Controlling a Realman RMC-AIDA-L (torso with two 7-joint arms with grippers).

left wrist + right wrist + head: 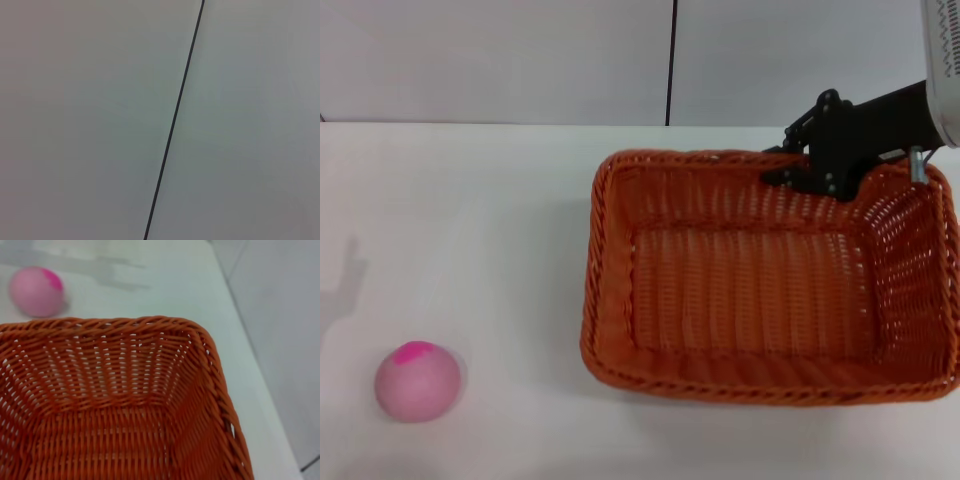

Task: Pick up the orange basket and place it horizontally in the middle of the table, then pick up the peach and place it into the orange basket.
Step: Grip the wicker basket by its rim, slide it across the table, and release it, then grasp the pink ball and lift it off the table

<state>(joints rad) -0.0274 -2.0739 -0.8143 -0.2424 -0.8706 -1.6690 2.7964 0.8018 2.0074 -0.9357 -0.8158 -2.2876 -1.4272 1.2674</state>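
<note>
only head view: right gripper (798,165) fingers clamping orange basket (720,375) far rim

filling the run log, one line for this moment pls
right gripper at orange basket far rim | basket right of centre | peach on table, outside | left arm unseen

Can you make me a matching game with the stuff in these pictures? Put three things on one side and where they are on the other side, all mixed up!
Things:
1. the peach
2. the orange basket
3. the right end effector

Places:
A. at the far rim of the basket, near its right corner
B. alone on the table, at the near left
C. on the right part of the table, with nothing inside it

Right pairs: 1-B, 2-C, 3-A
</note>
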